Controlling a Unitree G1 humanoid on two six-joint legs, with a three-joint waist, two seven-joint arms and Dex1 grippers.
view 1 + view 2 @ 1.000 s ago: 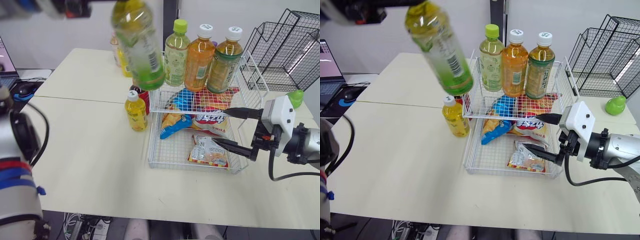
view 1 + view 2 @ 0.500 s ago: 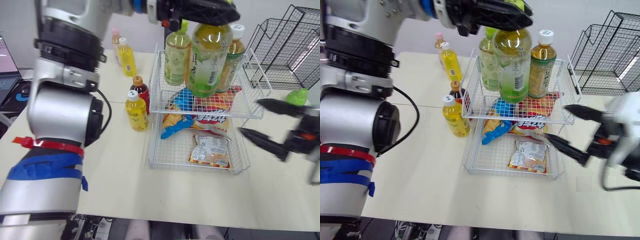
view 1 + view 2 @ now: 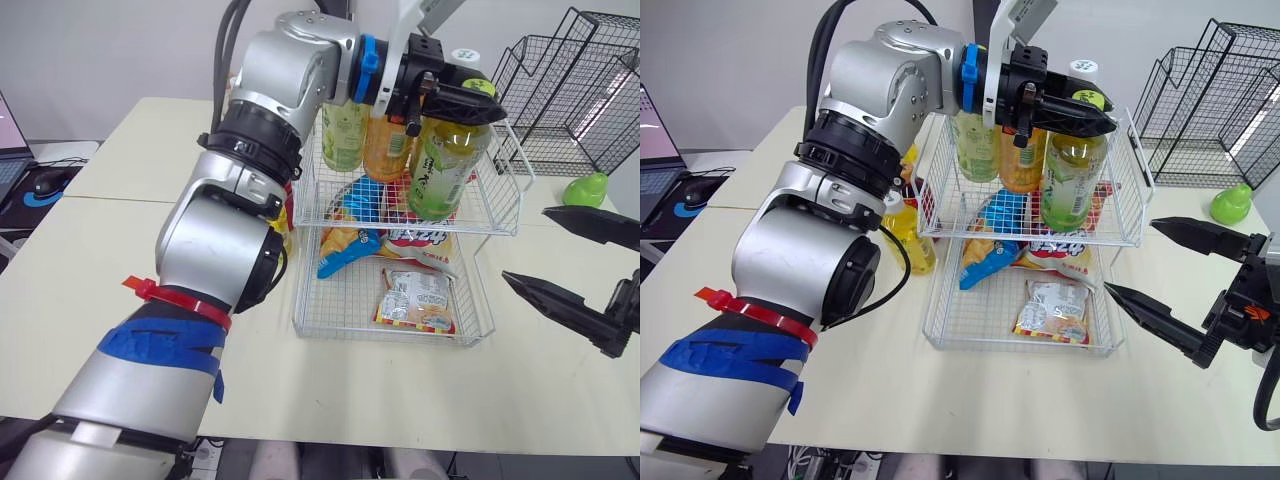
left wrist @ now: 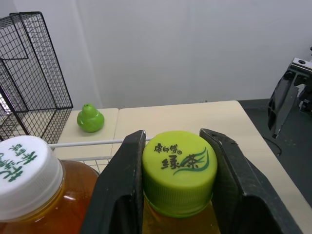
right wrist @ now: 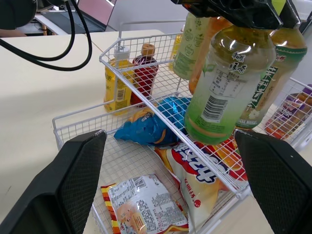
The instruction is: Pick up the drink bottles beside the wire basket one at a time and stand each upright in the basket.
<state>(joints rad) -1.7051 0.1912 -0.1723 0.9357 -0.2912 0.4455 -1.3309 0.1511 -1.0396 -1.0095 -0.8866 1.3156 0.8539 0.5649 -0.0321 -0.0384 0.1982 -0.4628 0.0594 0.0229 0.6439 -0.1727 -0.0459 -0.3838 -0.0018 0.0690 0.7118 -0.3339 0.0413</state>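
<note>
My left gripper [image 3: 455, 100] is shut on the lime cap [image 4: 179, 165] of a green tea bottle [image 3: 438, 170]. The bottle hangs slightly tilted over the front right of the upper tier of the white wire basket [image 3: 400, 335]; I cannot tell whether its base touches the shelf. Three bottles stand behind it on that tier: a pale green one [image 3: 343, 135], an orange one [image 3: 383, 150] and one with a white cap [image 3: 466, 58]. A yellow bottle [image 5: 116, 80] and a red bottle [image 5: 145, 73] stand on the table left of the basket. My right gripper [image 3: 1130, 255] is open, right of the basket.
Snack bags [image 3: 415, 300] lie in the basket's lower tier. Black wire racks [image 3: 575, 90] and a green pear-shaped thing [image 3: 585, 188] are at the back right. A laptop [image 3: 652, 130] and a mouse [image 3: 45, 180] sit far left.
My left arm has swung the green tea bottle from above the basket's left side across and down over the upper tier. My right gripper has drawn back to the right, away from the basket.
</note>
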